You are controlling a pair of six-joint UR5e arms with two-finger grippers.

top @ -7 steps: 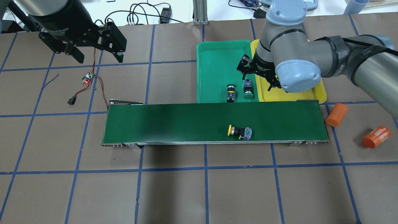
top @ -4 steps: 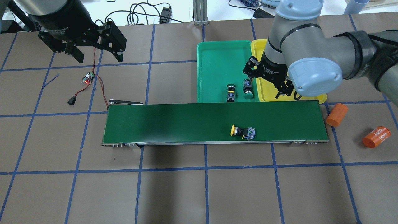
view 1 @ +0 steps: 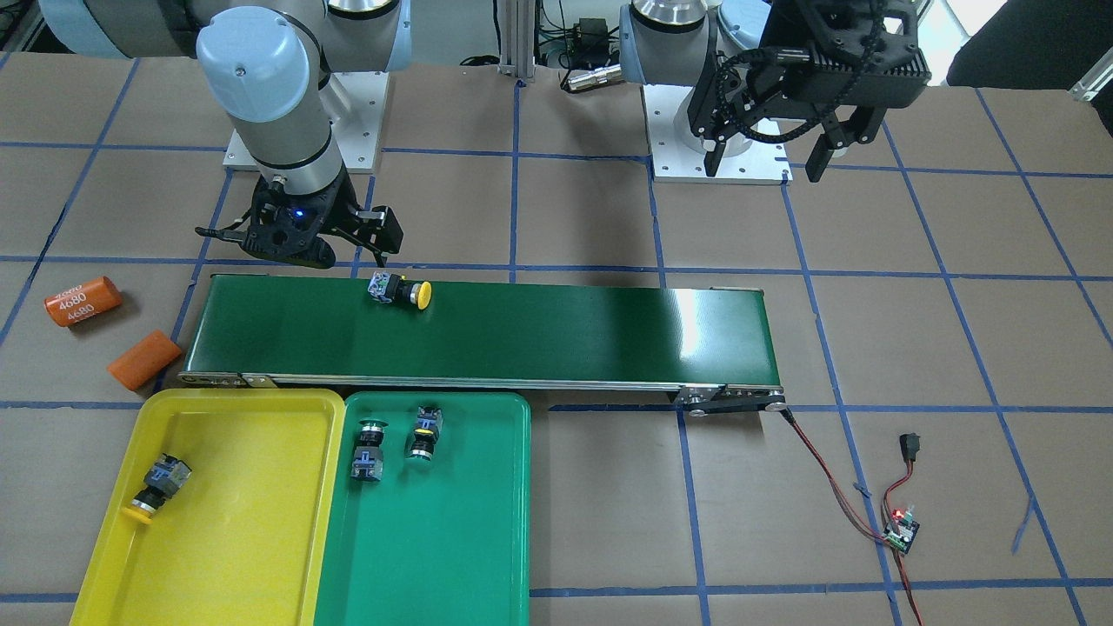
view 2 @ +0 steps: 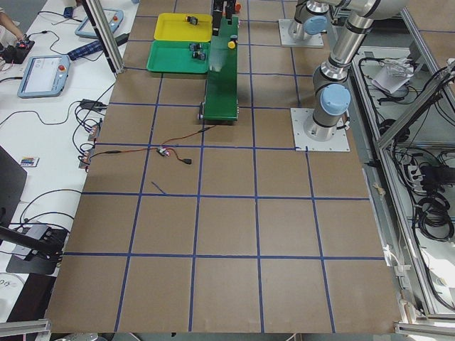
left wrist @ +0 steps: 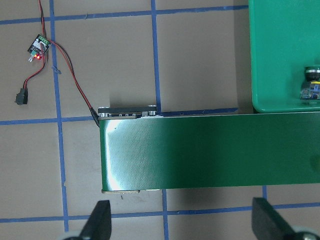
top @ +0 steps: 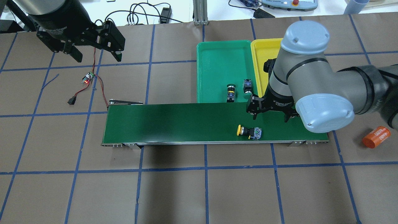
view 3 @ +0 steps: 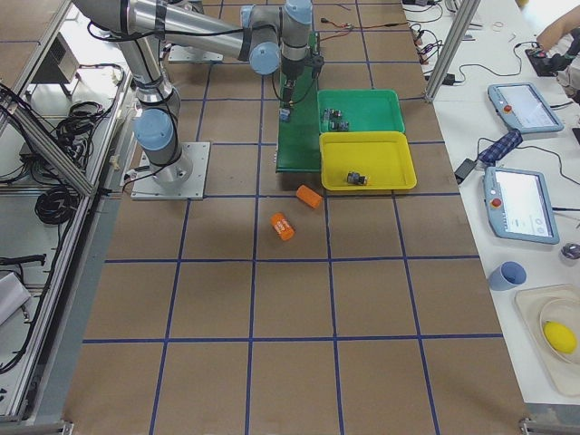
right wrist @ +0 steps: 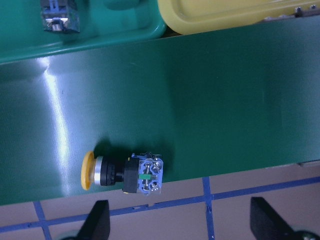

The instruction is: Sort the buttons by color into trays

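A yellow button (top: 248, 132) lies on its side at the near edge of the belt. My right gripper (top: 270, 115) hangs open and empty over the belt, just beyond the button. The right wrist view shows the button (right wrist: 122, 172) above and between the two fingertips. Two green buttons (top: 230, 92) (top: 247, 86) lie in the green tray (top: 217, 59). Another yellow button (view 1: 156, 487) lies in the yellow tray (view 1: 235, 522). My left gripper (top: 97, 56) is open and empty, high over the table's far left.
The long dark-green conveyor belt (top: 186, 121) runs in front of the trays. Two orange cylinders (view 1: 83, 300) (view 1: 143, 359) lie on the table off the belt's right end. A small circuit board (top: 88, 78) with a red light and wires lies below my left gripper.
My right gripper, open throughout, moved from beside the green buttons at the trays' seam to over the belt. The yellow button travelled a little to the right on the belt. The left arm barely moved.
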